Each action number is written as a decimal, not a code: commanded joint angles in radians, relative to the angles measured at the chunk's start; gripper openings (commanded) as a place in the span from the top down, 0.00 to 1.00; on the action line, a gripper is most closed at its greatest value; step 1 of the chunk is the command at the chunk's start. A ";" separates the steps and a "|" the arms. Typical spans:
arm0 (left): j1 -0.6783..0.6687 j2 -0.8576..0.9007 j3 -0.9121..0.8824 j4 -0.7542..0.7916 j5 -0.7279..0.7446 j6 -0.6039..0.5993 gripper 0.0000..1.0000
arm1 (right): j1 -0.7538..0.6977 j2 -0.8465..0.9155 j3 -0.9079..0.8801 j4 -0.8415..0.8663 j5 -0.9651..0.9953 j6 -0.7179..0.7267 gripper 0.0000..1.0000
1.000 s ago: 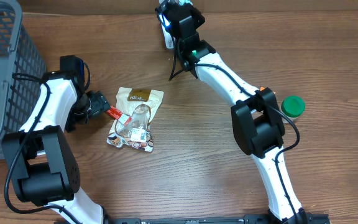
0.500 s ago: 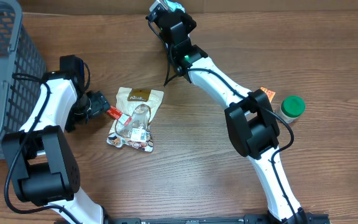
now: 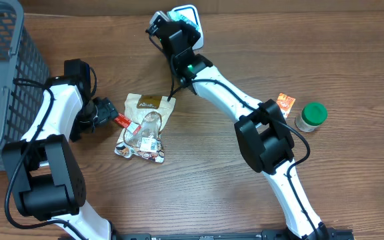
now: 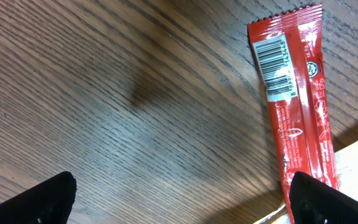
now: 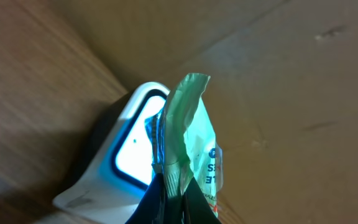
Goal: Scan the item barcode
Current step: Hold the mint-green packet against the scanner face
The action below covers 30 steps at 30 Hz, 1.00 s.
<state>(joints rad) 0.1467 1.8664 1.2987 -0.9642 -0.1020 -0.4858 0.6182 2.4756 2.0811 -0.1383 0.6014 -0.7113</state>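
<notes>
My right gripper [image 5: 176, 199] is shut on the lower edge of a thin green packet [image 5: 190, 124], which stands upright and edge-on right next to the white scanner [image 5: 123, 155] and its lit window. From overhead, this gripper [image 3: 168, 30] is at the table's back edge, just left of the scanner [image 3: 187, 16]. My left gripper [image 4: 182, 202] is open, low over the wood. A red sachet [image 4: 294, 118] with a white barcode label [image 4: 273, 65] lies flat by its right fingertip [image 4: 319, 202]. Overhead, that gripper [image 3: 105, 113] is left of the red sachet [image 3: 121, 121].
A snack bag with a clear window and a white label lies mid-table beside the red sachet. A grey mesh basket [image 3: 5, 80] fills the far left. A green-lidded jar [image 3: 311, 115] and a small orange packet [image 3: 285, 103] sit at the right. A cardboard wall backs the scanner.
My right arm has swung left along the back edge with the green packet, uncovering the scanner, which now shows to its right. The left arm has stayed still.
</notes>
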 commanded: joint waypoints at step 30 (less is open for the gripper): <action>0.010 -0.002 0.019 0.002 -0.021 0.014 0.00 | -0.013 0.005 0.014 -0.028 -0.063 0.007 0.96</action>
<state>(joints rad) 0.1467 1.8664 1.2987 -0.9642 -0.1020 -0.4858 0.6266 2.4756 2.0811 -0.1734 0.5495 -0.7109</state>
